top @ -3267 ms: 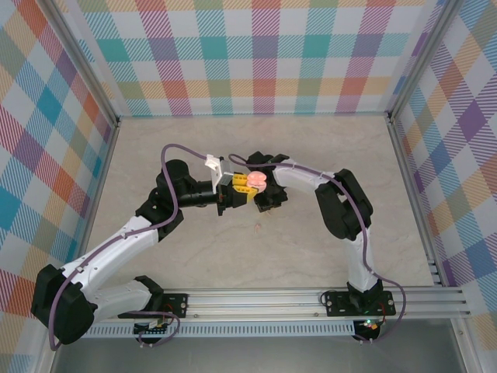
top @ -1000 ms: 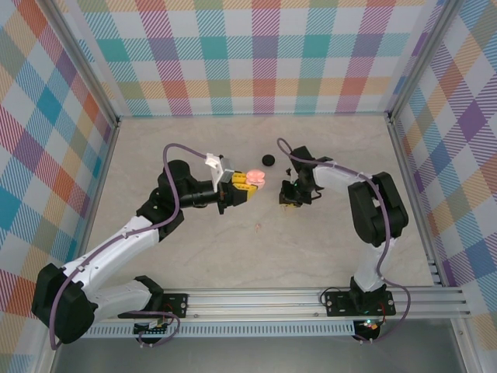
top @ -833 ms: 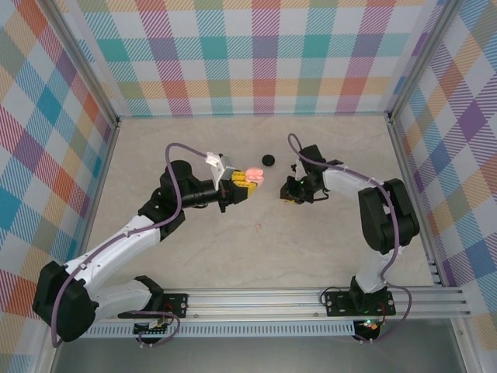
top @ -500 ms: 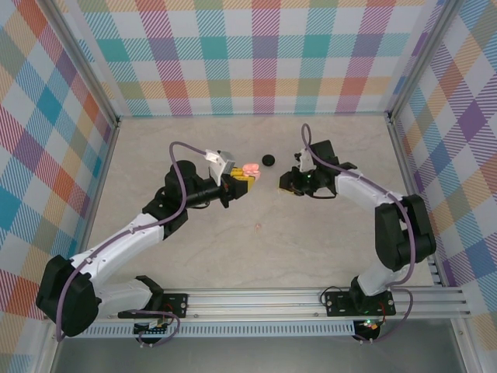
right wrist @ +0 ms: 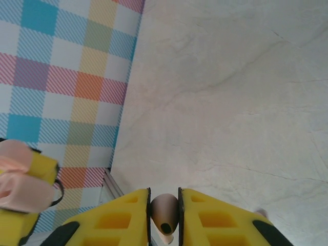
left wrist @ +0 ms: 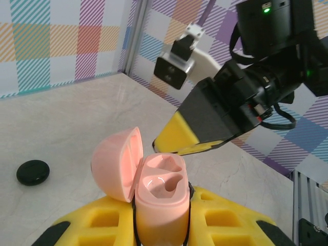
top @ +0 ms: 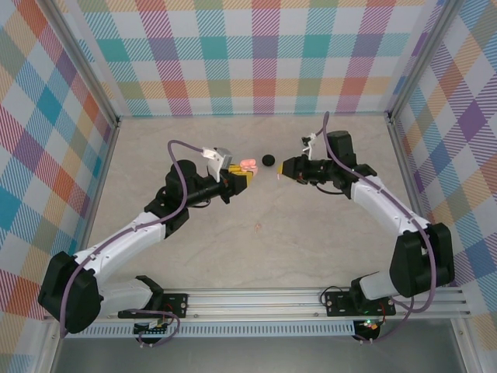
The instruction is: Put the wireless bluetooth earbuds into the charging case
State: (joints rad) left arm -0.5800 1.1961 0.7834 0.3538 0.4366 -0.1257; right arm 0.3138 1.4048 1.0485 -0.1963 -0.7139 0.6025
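The salmon-pink charging case (left wrist: 161,177) stands upright between the yellow pads of my left gripper (left wrist: 161,218), which is shut on it. Its lid (left wrist: 115,161) hangs open to the left and both sockets are empty. From above, the charging case (top: 248,165) sits at the tip of the left gripper (top: 241,173), held over the table's back middle. My right gripper (right wrist: 164,207) is shut on a dark rounded earbud (right wrist: 164,214). The right gripper (top: 284,169) points left at the case, a short gap away; its yellow tip (left wrist: 177,138) hangs just above and behind the sockets.
A small round black piece (top: 269,160) lies on the beige table (top: 256,249) between and just behind the two gripper tips, also visible on the left (left wrist: 33,172); I cannot tell whether it is an earbud. Checked walls and metal rails (top: 404,155) enclose the table.
The right arm has swung out and back, and its gripper has lifted and turned to point left at the case. The left gripper has carried the case a little toward the back.
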